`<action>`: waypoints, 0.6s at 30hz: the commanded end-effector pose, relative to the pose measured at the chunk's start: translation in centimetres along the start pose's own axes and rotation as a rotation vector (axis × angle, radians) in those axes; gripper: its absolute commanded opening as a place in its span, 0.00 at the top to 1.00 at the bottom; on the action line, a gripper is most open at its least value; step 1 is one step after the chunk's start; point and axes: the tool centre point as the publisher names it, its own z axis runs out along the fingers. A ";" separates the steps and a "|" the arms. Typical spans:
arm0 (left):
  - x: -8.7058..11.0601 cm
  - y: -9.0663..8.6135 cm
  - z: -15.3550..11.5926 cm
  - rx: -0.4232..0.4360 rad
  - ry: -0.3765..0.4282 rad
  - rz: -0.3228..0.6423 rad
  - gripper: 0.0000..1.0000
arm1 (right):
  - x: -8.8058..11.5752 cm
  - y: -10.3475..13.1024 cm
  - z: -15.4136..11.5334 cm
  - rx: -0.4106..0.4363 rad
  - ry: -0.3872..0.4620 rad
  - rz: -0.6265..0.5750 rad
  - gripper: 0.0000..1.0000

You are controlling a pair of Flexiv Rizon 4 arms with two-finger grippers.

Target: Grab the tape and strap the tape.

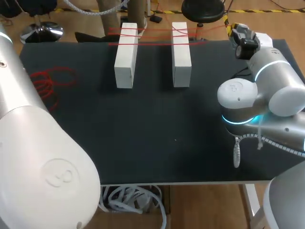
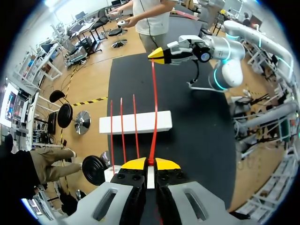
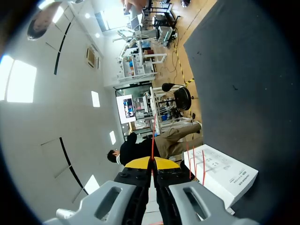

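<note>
Over the white blocks (image 1: 126,55), the left hand (image 2: 150,163) and right hand (image 3: 151,163) are both pinching the red tape (image 2: 153,103), holding it straight between them.

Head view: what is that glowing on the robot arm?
Head view: two rings of light on the right arm glow pale blue, and the lower one is the brightest. Left wrist view: the same arm shows a blue ring, off beyond the far end of the tape.

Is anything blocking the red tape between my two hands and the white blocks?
Nothing visible does. The red tape runs straight from the left hand to the right hand, crossing the white block beside three other red strands.
</note>
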 end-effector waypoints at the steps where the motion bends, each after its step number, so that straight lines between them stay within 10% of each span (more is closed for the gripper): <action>1: 0.0 -0.5 0.1 -0.102 0.052 -0.005 1.00 | 0.1 0.0 0.1 0.000 -0.003 -0.001 1.00; 18: 0.2 -4.8 1.0 -0.277 0.145 -0.012 1.00 | 0.1 0.0 0.1 0.000 -0.003 -0.001 1.00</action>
